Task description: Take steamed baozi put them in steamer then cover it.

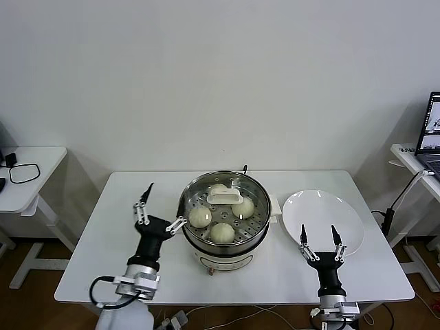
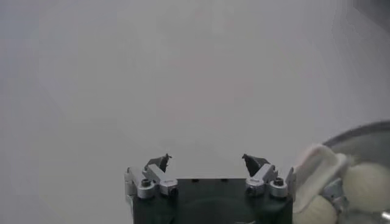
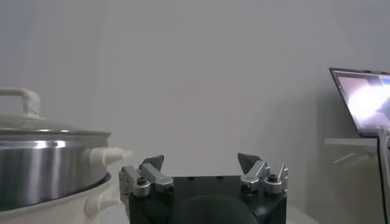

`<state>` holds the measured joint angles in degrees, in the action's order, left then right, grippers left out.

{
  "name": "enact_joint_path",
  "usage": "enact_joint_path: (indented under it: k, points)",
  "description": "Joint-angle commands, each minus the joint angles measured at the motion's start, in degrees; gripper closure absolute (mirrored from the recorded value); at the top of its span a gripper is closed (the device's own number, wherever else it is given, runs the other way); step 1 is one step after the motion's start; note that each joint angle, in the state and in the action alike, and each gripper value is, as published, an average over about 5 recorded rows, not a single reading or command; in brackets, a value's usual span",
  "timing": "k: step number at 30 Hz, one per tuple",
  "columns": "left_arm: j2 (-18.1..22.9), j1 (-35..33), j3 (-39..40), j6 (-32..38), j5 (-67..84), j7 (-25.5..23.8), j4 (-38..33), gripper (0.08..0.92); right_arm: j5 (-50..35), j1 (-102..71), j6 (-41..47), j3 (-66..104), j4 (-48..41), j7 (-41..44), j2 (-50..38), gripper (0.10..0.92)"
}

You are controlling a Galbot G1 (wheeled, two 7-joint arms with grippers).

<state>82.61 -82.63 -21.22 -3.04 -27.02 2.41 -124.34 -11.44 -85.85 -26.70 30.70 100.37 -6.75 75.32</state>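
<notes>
White desk carries everything. The steamer sits mid-desk, and the cover is already seated on its rim, white handle centred. Through the glass, the steamed baozi lie on the perforated tray: three clear to see, a fourth partly hidden behind the handle. The white plate just to the steamer's right is bare.

Judgement: loading and covering look done, so the step in hand is clearing away cleanly. The left pincer stands beside the steamer's left wall, fingers spread wide, nothing held, one fingertip very close to the steel rim; I cannot tell if it touches. Best to draw that arm straight outward from the pot before lowering, so it doesn't nudge the rim or shift the cover. The right pincer is upright at the plate's near edge, fingers apart, empty, idle; leave it parked.
</notes>
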Motion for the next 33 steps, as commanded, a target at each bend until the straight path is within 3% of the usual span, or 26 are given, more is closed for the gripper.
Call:
enact_joint_path:
  k: [1,33]
  points:
    - [3.6,-5.4,-12.4,12.1,19.3,-1.2,9.6,0.177,-1.4,-1.4,5.1,0.5,6.4,0.1,-0.4,0.203]
    - [4.5,-10.1,-10.2,14.5,18.9,-3.6,8.4,0.177,-0.5,-4.5,7.6,0.5,11.0,-0.1,0.2,0.203]
